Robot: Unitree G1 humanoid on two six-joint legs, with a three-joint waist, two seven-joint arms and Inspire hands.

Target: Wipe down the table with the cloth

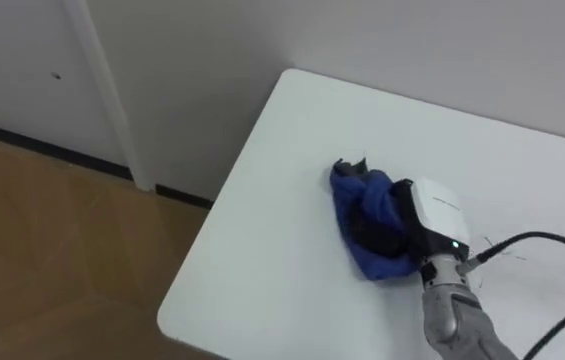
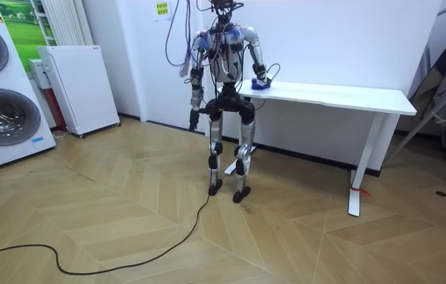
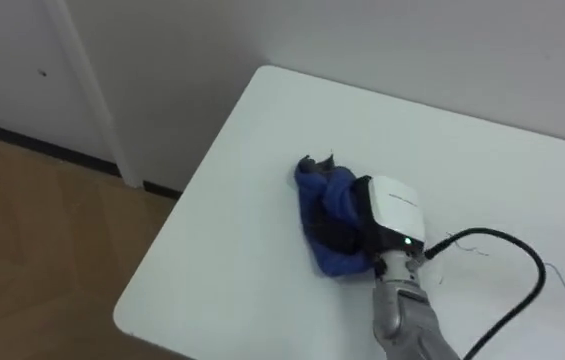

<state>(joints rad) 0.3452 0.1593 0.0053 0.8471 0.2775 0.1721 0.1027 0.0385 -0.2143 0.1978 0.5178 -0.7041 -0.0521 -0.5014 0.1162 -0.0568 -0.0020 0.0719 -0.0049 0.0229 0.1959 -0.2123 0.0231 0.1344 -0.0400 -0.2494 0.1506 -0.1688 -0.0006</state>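
Right hand [image 1: 432, 207] rests on the cloth [image 1: 349, 192] at frame centre, whether gripping or flat I cannot tell; white bench [image 1: 262, 235], wood floor [image 1: 42, 250] lower left.

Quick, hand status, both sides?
Right hand: on the blue cloth, open or closed cannot be told.
Left hand: hanging at its side, cannot be told.

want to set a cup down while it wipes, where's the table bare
Bare: the table corner between the blue cloth and the left and far edges, the strip from cloth to near edge, and the long stretch toward the room view's right. Crowded: where the right hand rests on the cloth. The left hand hangs clear.
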